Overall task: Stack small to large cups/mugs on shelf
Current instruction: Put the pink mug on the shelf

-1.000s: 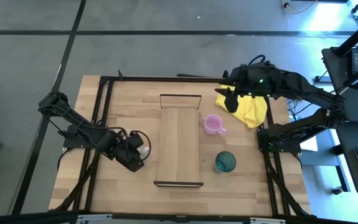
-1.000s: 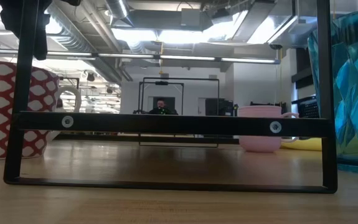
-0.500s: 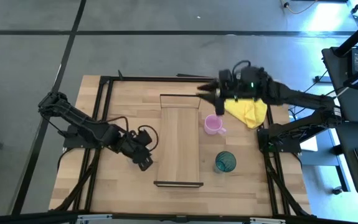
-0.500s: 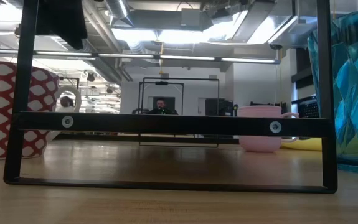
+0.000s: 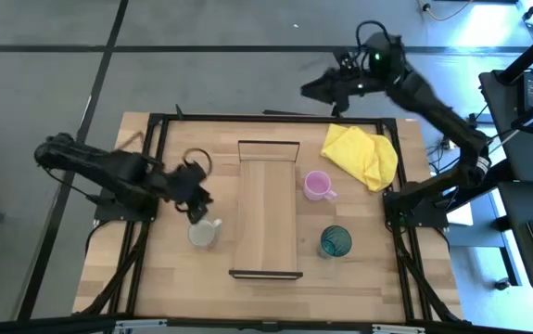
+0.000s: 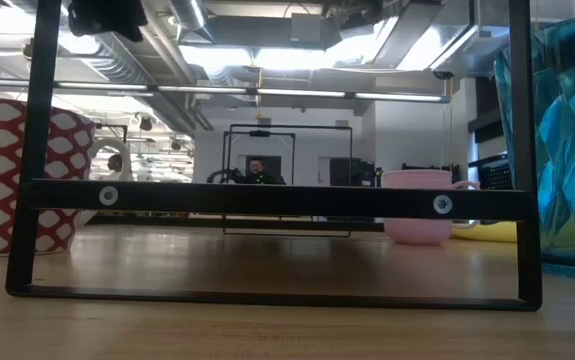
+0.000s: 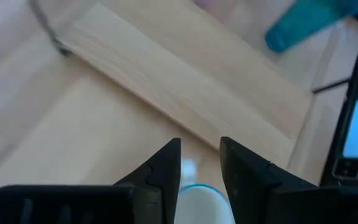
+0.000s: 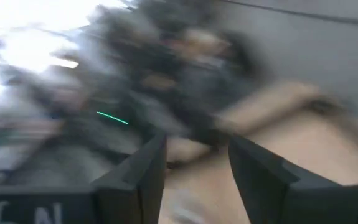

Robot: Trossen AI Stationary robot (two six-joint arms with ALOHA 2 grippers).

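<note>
The light-wood shelf (image 5: 268, 209) lies in the middle of the table. The white mug (image 5: 204, 232), red-patterned outside in the low view (image 6: 17, 175), stands on its base on the table left of the shelf. The pink mug (image 5: 318, 186) and the teal cup (image 5: 335, 241) stand on the table right of the shelf. My left gripper (image 5: 195, 193) is open and empty, raised above and just beyond the white mug, which shows between its fingers in the left wrist view (image 7: 200, 202). My right gripper (image 5: 312, 88) is open and empty, high beyond the table's far edge.
A crumpled yellow cloth (image 5: 361, 153) lies at the far right of the table, near the pink mug. The shelf's dark metal end frame (image 6: 267, 198) stands close in front of the low camera. A black frame (image 5: 155, 186) runs along the table's sides.
My left gripper has risen off the white mug and gone toward the table's far side; the mug stays standing on the table. My right gripper has swung from above the yellow cloth slightly toward the table's left, then up and past the far edge.
</note>
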